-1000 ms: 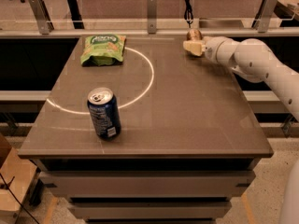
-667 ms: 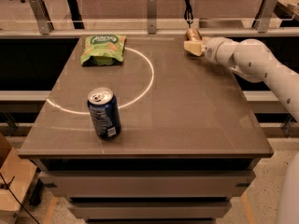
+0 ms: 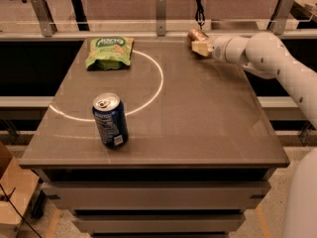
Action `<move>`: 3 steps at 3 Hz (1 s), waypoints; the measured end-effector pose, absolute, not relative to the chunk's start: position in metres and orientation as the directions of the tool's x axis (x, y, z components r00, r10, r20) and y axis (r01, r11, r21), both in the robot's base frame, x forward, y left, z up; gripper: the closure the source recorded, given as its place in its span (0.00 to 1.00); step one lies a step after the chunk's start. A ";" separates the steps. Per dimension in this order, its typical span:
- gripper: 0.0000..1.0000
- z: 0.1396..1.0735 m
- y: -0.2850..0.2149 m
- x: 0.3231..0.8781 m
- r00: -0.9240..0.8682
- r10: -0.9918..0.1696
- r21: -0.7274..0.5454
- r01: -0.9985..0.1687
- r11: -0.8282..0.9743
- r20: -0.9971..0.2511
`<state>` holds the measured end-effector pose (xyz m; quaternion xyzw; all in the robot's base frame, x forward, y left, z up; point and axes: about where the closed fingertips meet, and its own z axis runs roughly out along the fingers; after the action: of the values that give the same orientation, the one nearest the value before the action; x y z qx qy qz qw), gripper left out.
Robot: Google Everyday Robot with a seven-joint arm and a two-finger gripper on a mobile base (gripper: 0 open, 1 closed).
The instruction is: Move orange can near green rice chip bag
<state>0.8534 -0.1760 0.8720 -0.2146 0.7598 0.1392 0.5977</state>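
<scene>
The orange can is at the back edge of the table, right of the middle, small and coppery with a silver top. My gripper is right against the can's near side, with the white arm reaching in from the right. The green rice chip bag lies flat at the back left of the table, well to the left of the can and gripper.
A taller dark blue can stands upright near the front left of the brown table. A white circle line is drawn on the tabletop. A railing with posts runs behind the table.
My gripper and the orange can have shifted slightly to the left along the back edge. The bag and the blue can have not moved.
</scene>
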 end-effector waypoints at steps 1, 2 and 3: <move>1.00 0.907 -0.124 0.842 -0.126 -0.288 -0.146 -0.632 0.761 -0.949; 1.00 0.934 -0.085 0.820 -0.065 -0.370 -0.208 -0.732 0.649 -0.927; 1.00 0.928 -0.079 0.814 -0.075 -0.380 -0.197 -0.753 0.627 -0.922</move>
<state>0.8144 -0.0793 0.9281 -0.3972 0.7135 0.1690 0.5519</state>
